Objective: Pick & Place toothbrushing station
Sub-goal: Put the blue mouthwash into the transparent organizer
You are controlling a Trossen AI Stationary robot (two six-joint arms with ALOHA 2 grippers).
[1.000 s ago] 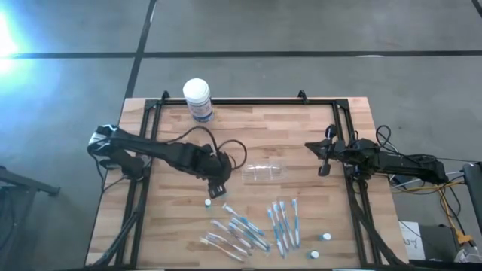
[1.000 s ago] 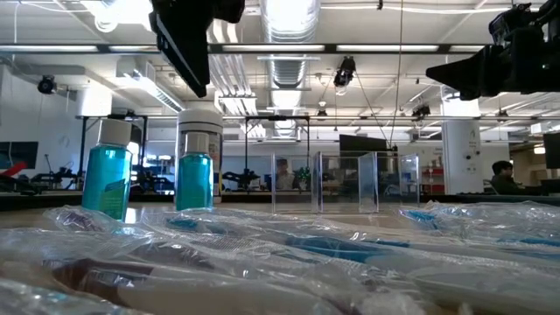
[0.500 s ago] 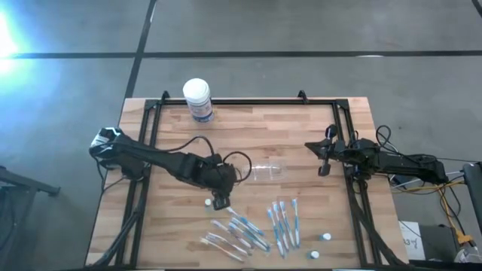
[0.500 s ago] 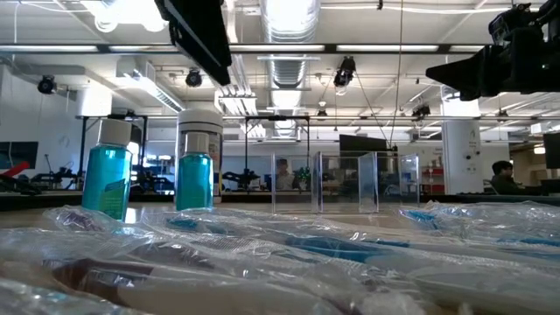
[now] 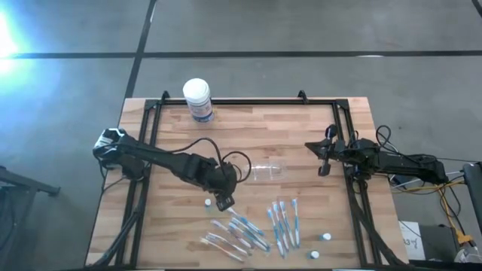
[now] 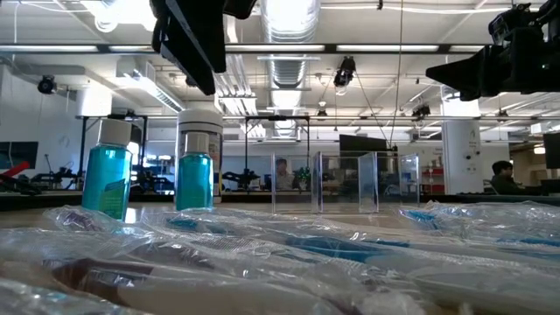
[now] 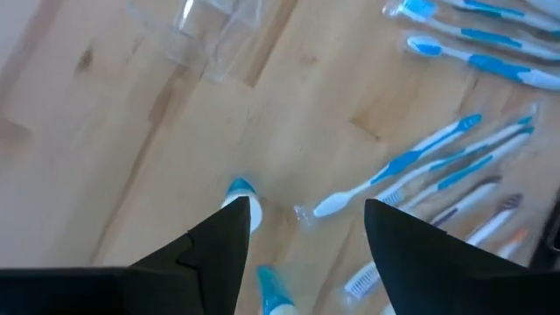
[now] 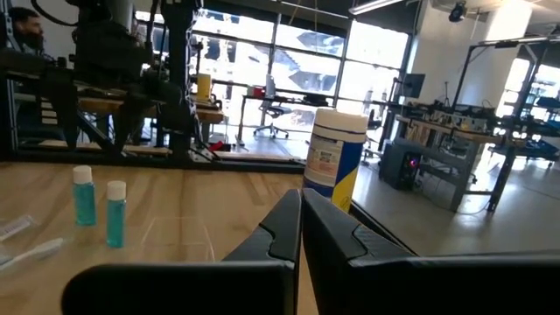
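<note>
Our open left gripper point(image 5: 224, 202) hangs just beside the station point(image 5: 265, 172), which lies lengthwise toward the shut right gripper point(image 5: 324, 170), farther off.

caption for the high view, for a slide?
Left gripper, jaws open, above the toothbrushes near the clear holder; right gripper shut at the table's right edge.

From above, the toothbrushing station point(image 5: 263, 172) is only a faint glassy patch on the bench point(image 5: 256, 124), its outline hard to trace where the left arm covers one end. In the left wrist view it is cut off at the edge. The tub's point(image 5: 198, 98) label is too small to read.
</note>
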